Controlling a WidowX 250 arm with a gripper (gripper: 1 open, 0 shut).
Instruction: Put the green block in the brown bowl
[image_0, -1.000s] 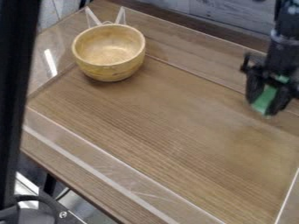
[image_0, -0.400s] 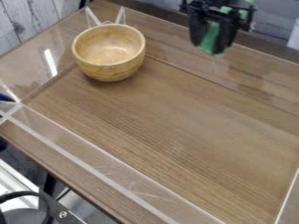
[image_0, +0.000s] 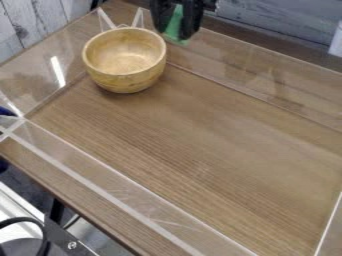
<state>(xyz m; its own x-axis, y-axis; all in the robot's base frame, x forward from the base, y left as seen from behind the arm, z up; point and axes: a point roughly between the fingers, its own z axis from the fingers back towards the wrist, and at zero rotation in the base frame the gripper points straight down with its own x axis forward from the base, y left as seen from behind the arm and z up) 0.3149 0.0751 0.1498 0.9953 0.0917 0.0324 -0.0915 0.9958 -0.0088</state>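
Carried leftward since the earlier frame, the green block (image_0: 178, 24) now hangs near the far edge of the table, much closer to the bowl than when it was over at the right side. The bowl itself keeps its place.

From left to right: at the near left corner, a dark cable loops beside black and grey equipment (image_0: 30, 238), partly cut off by the frame. Strips of clear tape (image_0: 94, 178) run along the left margin of the wooden table (image_0: 201, 150), one long strip slanting from the left side down toward the near edge. The brown bowl (image_0: 123, 62) stands upright at the far left part of the table, its round rim facing up and its pale inside in view; no block lies in it. Just behind its rim, a white pronged shape (image_0: 122, 18) sticks up.

Right of that, the dark gripper (image_0: 179, 12) comes in from the far side, its upper part cut off by the frame. Its jaws are closed on the green block, which they hold up just beyond the bowl's far right rim, tilted and partly covered by the dark fingers. At the far right, a pale object (image_0: 337, 38) shows at the edge of the view.
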